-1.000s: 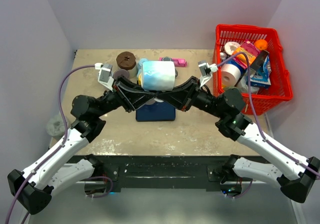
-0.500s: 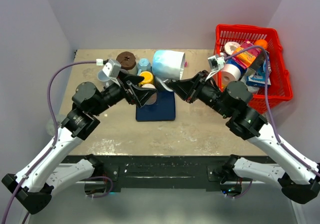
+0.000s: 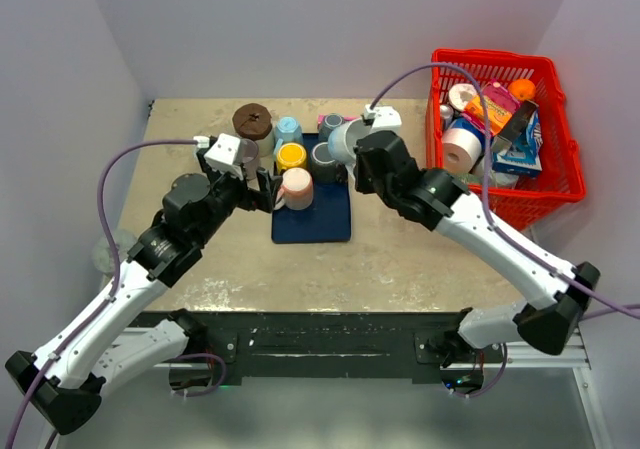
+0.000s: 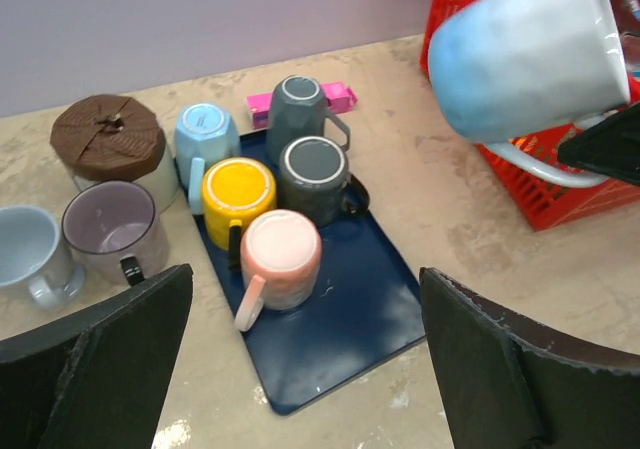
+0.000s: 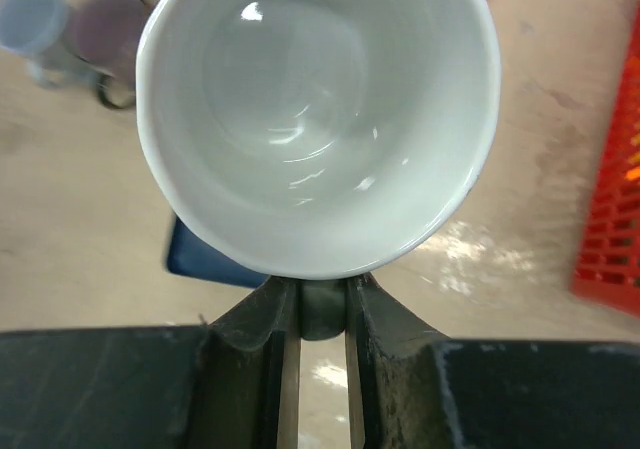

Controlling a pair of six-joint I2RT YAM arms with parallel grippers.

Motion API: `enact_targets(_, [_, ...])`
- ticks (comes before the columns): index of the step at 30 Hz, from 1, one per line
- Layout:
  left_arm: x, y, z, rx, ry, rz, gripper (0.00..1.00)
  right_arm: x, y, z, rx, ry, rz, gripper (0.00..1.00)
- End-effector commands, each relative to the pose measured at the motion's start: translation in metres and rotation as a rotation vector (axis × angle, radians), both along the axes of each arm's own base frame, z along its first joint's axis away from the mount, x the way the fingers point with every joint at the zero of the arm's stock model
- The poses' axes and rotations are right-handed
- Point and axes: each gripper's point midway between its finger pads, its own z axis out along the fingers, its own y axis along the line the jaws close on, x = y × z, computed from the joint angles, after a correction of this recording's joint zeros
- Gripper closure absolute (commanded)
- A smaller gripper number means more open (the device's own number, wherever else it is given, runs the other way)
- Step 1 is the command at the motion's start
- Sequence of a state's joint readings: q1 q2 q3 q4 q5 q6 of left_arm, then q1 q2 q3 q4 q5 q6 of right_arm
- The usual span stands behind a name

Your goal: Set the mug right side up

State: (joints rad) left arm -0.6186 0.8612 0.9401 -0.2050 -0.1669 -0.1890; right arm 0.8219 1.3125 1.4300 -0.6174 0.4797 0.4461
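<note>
Top view, upper centre of the frame: my right claw [image 3: 352,155] is clenched on the pale blue mug [image 3: 340,141], holding it off the table above the far edge of the navy tray [image 3: 322,225]. Right wrist view: the mug [image 5: 318,109] fills the upper frame, its white inside facing the lens, my fingers [image 5: 275,319] pinched at its lower edge. Left wrist view: the mug [image 4: 525,54] lies tilted at upper right. My left claw [image 4: 305,314] is released, spread wide over an overturned pink cup [image 4: 280,259].
</note>
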Motion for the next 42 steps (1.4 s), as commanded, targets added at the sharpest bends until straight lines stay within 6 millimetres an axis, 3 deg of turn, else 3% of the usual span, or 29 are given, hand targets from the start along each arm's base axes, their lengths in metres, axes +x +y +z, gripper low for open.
enact_targets(1, [0.004,0.019,0.009,0.007,-0.085,0.09,0.01,0.023,-0.021,0.01,-0.114,-0.036,-0.12,1.0])
enact_targets(9, [0.003,0.016,-0.004,0.007,-0.071,0.076,0.01,0.08,-0.037,-0.06,-0.268,0.094,-0.198,1.0])
enact_targets(10, [0.003,0.016,-0.005,0.009,-0.068,0.075,0.01,0.089,-0.037,-0.077,-0.302,0.126,-0.2,1.0])
enact_targets(12, [0.004,0.013,-0.01,0.012,-0.058,0.066,0.01,0.102,-0.041,-0.084,-0.318,0.138,-0.221,1.0])
enact_targets(14, [0.003,0.012,-0.014,0.012,-0.05,0.058,0.01,0.113,-0.041,-0.108,-0.368,0.181,-0.221,1.0])
enact_targets(22, [0.004,0.009,-0.02,0.024,-0.039,0.045,0.01,0.151,-0.048,-0.161,-0.401,0.306,-0.203,1.0])
enact_targets(27, [0.003,0.001,-0.026,0.029,-0.026,0.005,0.01,0.166,-0.062,-0.175,-0.392,0.346,-0.217,1.0])
enact_targets(34, [0.006,-0.005,-0.034,0.043,-0.001,-0.015,0.01,0.171,-0.065,-0.198,-0.447,0.397,-0.203,1.0])
enact_targets(37, [0.006,-0.006,-0.036,0.041,0.008,-0.019,0.01,0.172,-0.064,-0.199,-0.441,0.406,-0.2,0.99])
enact_targets(40, [0.006,-0.009,-0.037,0.036,0.014,-0.027,0.01,0.17,-0.062,-0.2,-0.431,0.415,-0.187,0.84])
enact_targets(42, [0.005,-0.01,-0.037,0.035,0.017,-0.036,0.01,0.169,-0.063,-0.2,-0.432,0.418,-0.189,0.67])
